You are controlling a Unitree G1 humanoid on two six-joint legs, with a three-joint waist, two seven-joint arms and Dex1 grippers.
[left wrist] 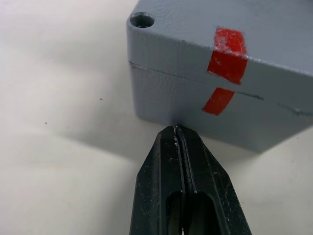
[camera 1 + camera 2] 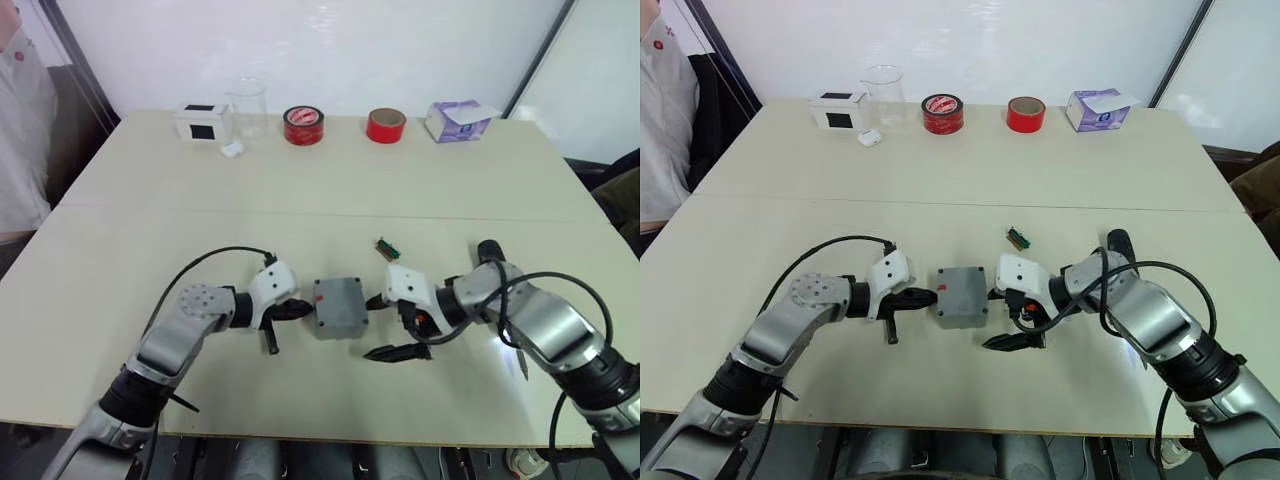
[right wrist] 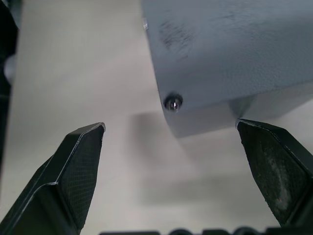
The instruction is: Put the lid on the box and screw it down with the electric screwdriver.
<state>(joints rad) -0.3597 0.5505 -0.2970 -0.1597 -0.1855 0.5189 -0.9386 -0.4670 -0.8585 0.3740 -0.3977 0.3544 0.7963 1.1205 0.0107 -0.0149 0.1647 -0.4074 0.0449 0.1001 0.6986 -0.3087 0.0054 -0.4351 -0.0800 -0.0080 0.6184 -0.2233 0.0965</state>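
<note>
Beige table (image 2: 330, 190) takes most of the frame, faint seam line running across it at mid-height. White wall (image 2: 330, 50) across the top. Dark diagonal frame strip (image 2: 540, 50) at upper right, paler panel beyond it. Dark vertical post (image 2: 75, 60) at upper left, a person in a white shirt (image 2: 22, 130) at the left edge. Along the table's far edge, left to right: white box with black square (image 2: 200, 120), clear beaker (image 2: 247, 108), two red tape rolls (image 2: 303, 126), tissue box (image 2: 458, 120). Dark chair (image 2: 610, 185) at right edge. Lighting even, soft shadows.
</note>
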